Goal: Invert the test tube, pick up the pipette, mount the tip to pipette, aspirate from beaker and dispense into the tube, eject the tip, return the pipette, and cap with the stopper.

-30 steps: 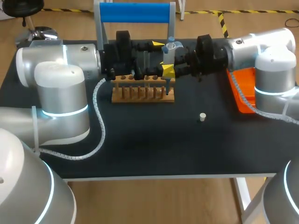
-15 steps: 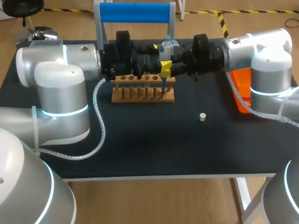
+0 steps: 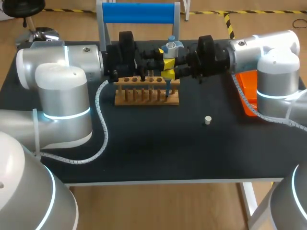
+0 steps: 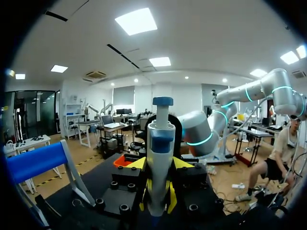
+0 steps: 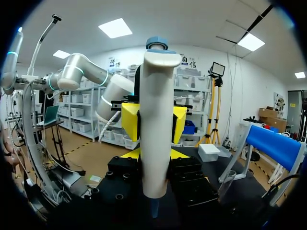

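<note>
The pipette (image 3: pixel 170 50), white with a blue plunger cap, stands upright over the right end of the wooden tube rack (image 3: pixel 146 93), its thin blue tip pointing down at the rack. My right gripper (image 3: pixel 170 74) is shut on its lower body. My left gripper (image 3: pixel 166 62) comes from the opposite side, with its fingers against the body a little higher. In the left wrist view the pipette (image 4: pixel 158 153) fills the gap of that gripper (image 4: pixel 160 165). In the right wrist view the pipette (image 5: pixel 156 120) stands between the right gripper's (image 5: pixel 153 154) fingers. The small white stopper (image 3: pixel 207 120) lies alone on the mat.
A blue-topped stand (image 3: pixel 139 13) rises behind the rack, close to both wrists. An orange tray (image 3: pixel 249 91) sits at the right under my right arm. A clear glass vessel (image 5: pixel 225 184) stands near the stand's foot.
My right arm carried the pipette a little left, to between the left gripper's fingers. The left gripper's fingers, wide apart a second ago, have come together on the pipette.
</note>
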### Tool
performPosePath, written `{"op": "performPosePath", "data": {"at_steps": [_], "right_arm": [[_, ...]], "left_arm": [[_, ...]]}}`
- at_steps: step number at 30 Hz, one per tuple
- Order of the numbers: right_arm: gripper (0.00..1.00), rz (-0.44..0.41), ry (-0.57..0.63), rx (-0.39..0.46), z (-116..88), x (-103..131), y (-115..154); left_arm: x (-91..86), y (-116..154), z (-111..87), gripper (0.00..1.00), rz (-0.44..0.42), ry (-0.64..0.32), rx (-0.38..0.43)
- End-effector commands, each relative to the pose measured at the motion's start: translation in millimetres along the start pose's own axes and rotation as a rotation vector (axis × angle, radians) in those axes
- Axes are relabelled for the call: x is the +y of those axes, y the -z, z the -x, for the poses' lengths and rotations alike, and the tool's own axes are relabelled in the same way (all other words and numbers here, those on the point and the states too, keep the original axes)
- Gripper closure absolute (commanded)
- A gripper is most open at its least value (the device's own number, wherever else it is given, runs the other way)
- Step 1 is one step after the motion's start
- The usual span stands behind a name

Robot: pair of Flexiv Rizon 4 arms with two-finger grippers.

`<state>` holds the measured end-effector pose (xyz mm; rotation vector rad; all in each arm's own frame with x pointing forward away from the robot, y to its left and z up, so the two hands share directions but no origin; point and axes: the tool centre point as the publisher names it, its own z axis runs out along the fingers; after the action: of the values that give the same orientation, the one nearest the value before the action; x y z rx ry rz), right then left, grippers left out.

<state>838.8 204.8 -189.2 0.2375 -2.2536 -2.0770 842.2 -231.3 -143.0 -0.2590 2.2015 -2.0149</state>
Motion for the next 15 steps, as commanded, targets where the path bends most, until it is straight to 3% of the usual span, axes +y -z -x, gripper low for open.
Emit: {"op": "performPosePath", "data": {"at_steps": [1, 9, 15], "right_arm": [[0.00, -0.003, 0.002, -0.003, 0, 0, 2], [0.00, 0.010, 0.015, 0.032, -8, -3, 26], [0.00, 0.014, 0.029, 0.016, -8, -8, 70]], "left_arm": [[0.8, -1, -1.7, 1.00, -0.004, 0.000, -0.003], [0.8, -1, -1.7, 1.00, -0.004, 0.000, -0.003], [0.8, -1, -1.7, 1.00, -0.004, 0.000, -0.003]]}}
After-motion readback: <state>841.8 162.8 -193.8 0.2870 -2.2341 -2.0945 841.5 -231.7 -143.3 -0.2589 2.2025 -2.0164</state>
